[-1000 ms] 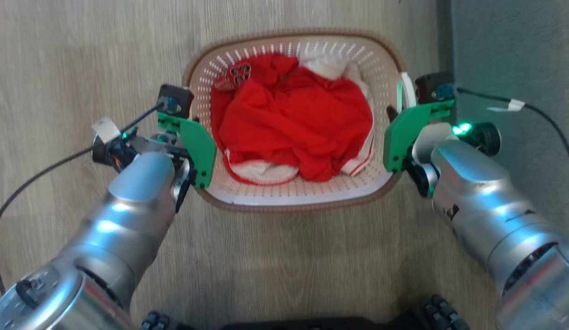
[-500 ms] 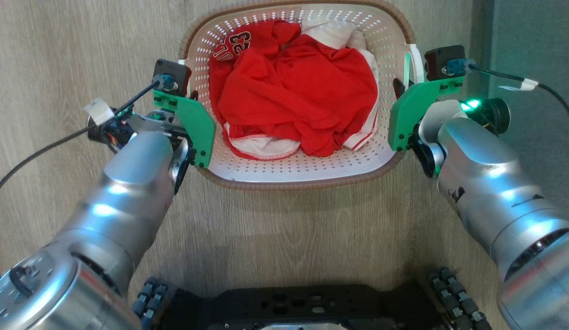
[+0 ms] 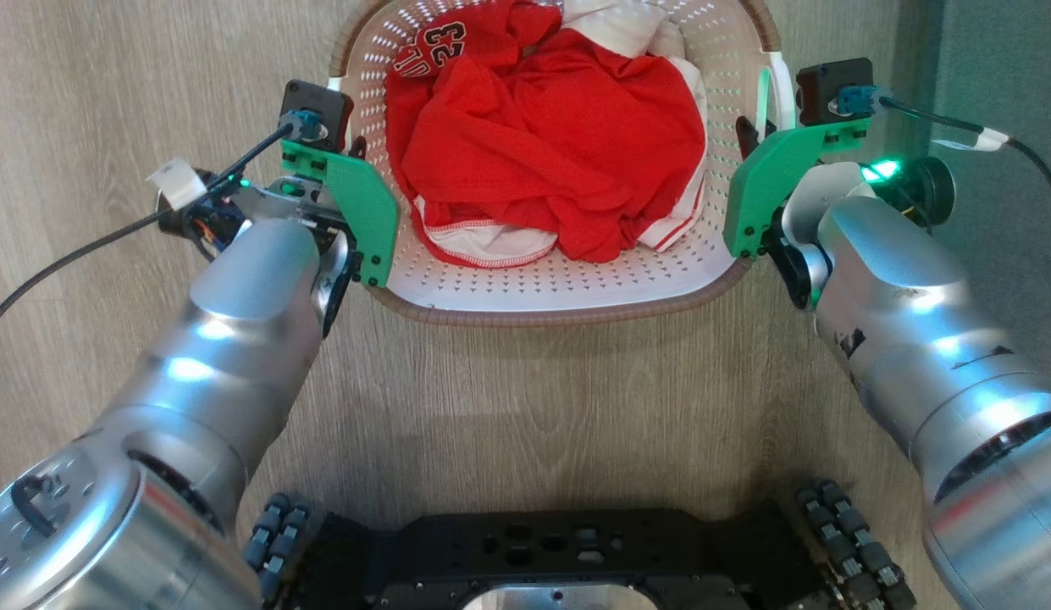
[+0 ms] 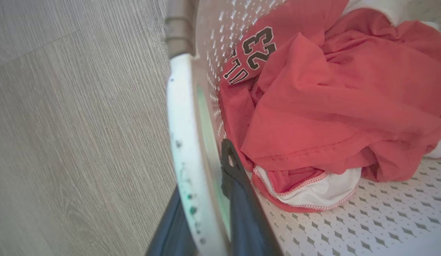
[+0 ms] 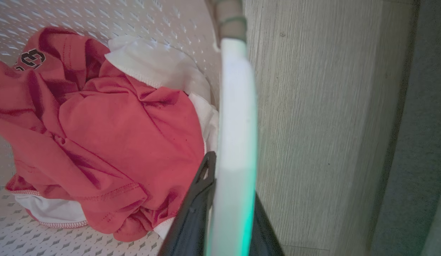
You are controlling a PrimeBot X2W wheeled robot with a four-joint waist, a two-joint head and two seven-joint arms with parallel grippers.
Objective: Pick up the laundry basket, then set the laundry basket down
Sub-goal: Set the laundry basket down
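Note:
The laundry basket point(image 3: 567, 284), cream-white with perforated walls and a brown rim, stands on the floor between my two arms at the top of the head view. It holds a crumpled red jersey point(image 3: 559, 144) marked 23 and some white cloth. My left gripper point(image 3: 349, 157) is shut on the basket's left white handle point(image 4: 186, 142), with one dark finger point(image 4: 229, 167) inside the wall and the other outside. My right gripper point(image 3: 749, 135) is shut on the right white handle point(image 5: 236, 117), one finger point(image 5: 202, 181) on either side of it.
Pale wood floor lies under and around the basket. A grey carpet strip point(image 3: 999, 68) runs along the right side. My black wheeled base point(image 3: 542, 559) shows at the bottom. Cables trail from both wrists.
The head camera has shifted, bringing my base into view. The basket and both grippers now stand higher in the picture and look slightly larger. Both grips are unchanged.

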